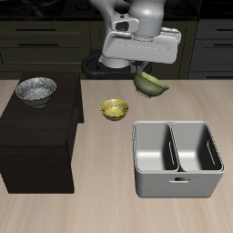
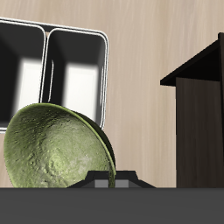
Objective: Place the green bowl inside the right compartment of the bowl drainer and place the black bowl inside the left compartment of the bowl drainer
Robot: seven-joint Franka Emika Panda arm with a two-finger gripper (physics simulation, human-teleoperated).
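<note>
The green bowl (image 1: pixel 152 86) hangs tilted in the air, behind the bowl drainer (image 1: pixel 177 178) and above the table. My gripper (image 1: pixel 143 75) is shut on its rim. The wrist view shows the bowl's olive inside (image 2: pixel 56 150) up close, with a dark finger (image 2: pixel 108 181) on each side of its edge and the drainer's rim (image 2: pixel 45 31) beyond it. Both deep compartments of the grey drainer hold nothing. The black bowl (image 1: pixel 35 89), silvery and speckled, sits on top of a dark cabinet (image 1: pixel 36 150), far from my gripper.
A yellow-gold bowl (image 1: pixel 114 109) rests on the table between the cabinet and the drainer. The dark cabinet (image 2: pixel 198 114) stands as a tall block beside the drainer. Dark drawers line the wall behind the table.
</note>
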